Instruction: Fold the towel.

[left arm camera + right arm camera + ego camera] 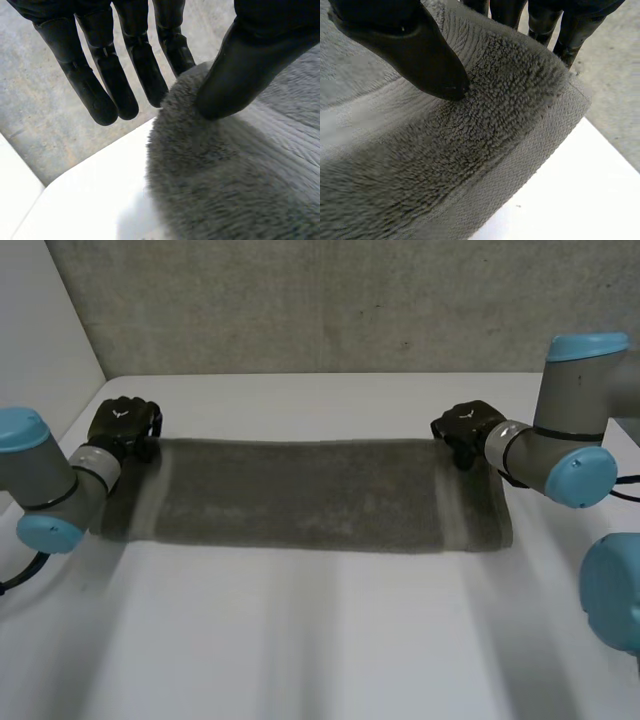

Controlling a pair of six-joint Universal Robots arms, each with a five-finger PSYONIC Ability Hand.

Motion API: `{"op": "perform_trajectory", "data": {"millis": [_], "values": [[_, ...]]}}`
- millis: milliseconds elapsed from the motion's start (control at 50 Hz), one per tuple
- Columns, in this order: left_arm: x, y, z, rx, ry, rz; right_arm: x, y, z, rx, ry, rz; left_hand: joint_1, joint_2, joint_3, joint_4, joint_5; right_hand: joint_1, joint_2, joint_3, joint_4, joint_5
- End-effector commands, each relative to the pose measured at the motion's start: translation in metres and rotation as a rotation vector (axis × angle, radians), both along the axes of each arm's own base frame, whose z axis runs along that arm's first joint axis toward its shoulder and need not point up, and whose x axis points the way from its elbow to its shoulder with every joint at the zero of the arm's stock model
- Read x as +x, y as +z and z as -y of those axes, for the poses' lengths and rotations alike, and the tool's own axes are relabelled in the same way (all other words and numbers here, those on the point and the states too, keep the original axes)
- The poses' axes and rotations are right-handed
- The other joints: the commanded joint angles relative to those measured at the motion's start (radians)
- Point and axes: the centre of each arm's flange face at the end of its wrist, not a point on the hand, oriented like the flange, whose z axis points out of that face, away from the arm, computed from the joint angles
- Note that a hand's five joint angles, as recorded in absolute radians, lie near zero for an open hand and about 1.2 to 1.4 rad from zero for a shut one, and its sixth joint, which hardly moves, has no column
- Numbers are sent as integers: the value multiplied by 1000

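A grey towel [300,495] lies spread lengthwise across the white table [300,640]. My left hand [122,425] is at its far left corner. In the left wrist view the thumb [240,75] presses onto the fluffy towel [225,185] corner and the straight fingers [100,95] stand behind its edge, pinching it. My right hand [465,428] is at the far right corner. There the thumb [420,55] bears on the towel [470,150], whose edge is lifted against the fingers [570,30] behind it.
A grey concrete wall [300,300] rises right behind the table's far edge, close to both hands. A white panel [40,320] stands at the left. Bare tabletop stretches in front of the towel toward me.
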Motion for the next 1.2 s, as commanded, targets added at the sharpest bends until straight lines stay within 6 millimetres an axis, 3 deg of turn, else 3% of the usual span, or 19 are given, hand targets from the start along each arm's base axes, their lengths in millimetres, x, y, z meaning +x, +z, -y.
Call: {"op": "perform_trajectory", "data": {"millis": [20,40,60,80,100,160,240,320,340,360,400,480,560,620,800,920,1100,1160,1200], "values": [[-3,-10,7,5,18,35,3,-8,9,-41,-20,-4,39,35,12,38,31,-338,-335,405,331,-354],[-7,-11,5,11,12,36,3,-8,9,-41,-20,-4,-234,-238,-261,-235,-241,-342,-339,401,327,-358],[-7,-11,5,11,12,36,5,-9,7,-40,-20,-7,-237,-240,-264,-237,-244,-1045,-1043,-303,-376,-1062],[-11,-11,2,19,2,38,5,-9,7,-40,-20,-7,-850,-854,-877,-851,-857,-1052,-1050,-310,-383,-1069],[-15,-11,-2,33,-7,38,7,-9,6,-44,-24,-12,-1183,-1187,-1210,-1184,-1190,-1162,-1160,-420,-493,-1179],[-20,-10,-6,40,-18,37,9,-1,4,-59,-30,-11,-1170,-1174,-1197,-1171,-1178,-1162,-1160,-420,-493,-1179],[-20,12,-11,32,-3,31,15,22,-1,-100,-23,11,-1170,-1174,-1197,-1171,-1178,-1162,-1160,-420,-493,-1179],[-16,31,-16,25,28,30,19,68,-11,-156,-22,85,-1170,-1174,-1197,-1171,-1178,-1162,-1160,-420,-493,-1179],[-15,44,-20,12,41,28,19,84,-16,-170,-24,115,-1170,-1174,-1197,-1171,-1178,-1162,-1160,-420,-493,-1179],[-13,56,-25,0,54,27,19,84,-16,-170,-24,116,-1167,-1171,-1194,-1168,-1175,-1162,-1160,-420,-493,-1179],[-11,67,-32,-12,66,25,20,114,-31,-190,-29,155,-1167,-1171,-1194,-1168,-1175,-1162,-1160,-420,-493,-1179],[-7,92,-49,-38,81,18,18,120,-46,-137,-35,140,-1164,-1168,-1191,-1165,-1172,-1162,-1160,-420,-493,-1179],[-4,108,-80,-42,81,11,6,97,-68,31,-75,44,-1161,-1165,-1188,-1162,-1169,-1162,-1160,-420,-493,-1179],[-3,108,-98,-29,74,-11,1,85,-77,79,-82,10,-1158,-1162,-1185,-1159,-1166,-1162,-1160,-420,-493,-1179],[-1,101,-143,19,67,-128,-26,24,-114,114,-105,-56,-1161,-1165,-1188,-1162,-1169,-1161,-1158,-418,-492,-1177],[-1,93,-151,28,69,-152,-44,-8,-125,85,-140,-39,-1161,-1165,-1188,-1162,-1169,-1152,-1150,-410,-483,-1169],[-6,82,-159,23,52,-179,-48,-24,-119,16,-156,-12,-1161,-1165,-1188,-1162,-1169,-1076,-1073,-333,-407,-1092],[-6,81,-158,14,51,-184,-47,-36,-117,29,-156,-21,-1161,-1165,-1188,-1162,-1169,-911,-909,-169,-242,-928],[-6,79,-159,10,51,-183,-48,-44,-111,34,-163,-25,-1161,-1165,-1188,-1162,-1169,-599,-596,143,70,-615]]}}
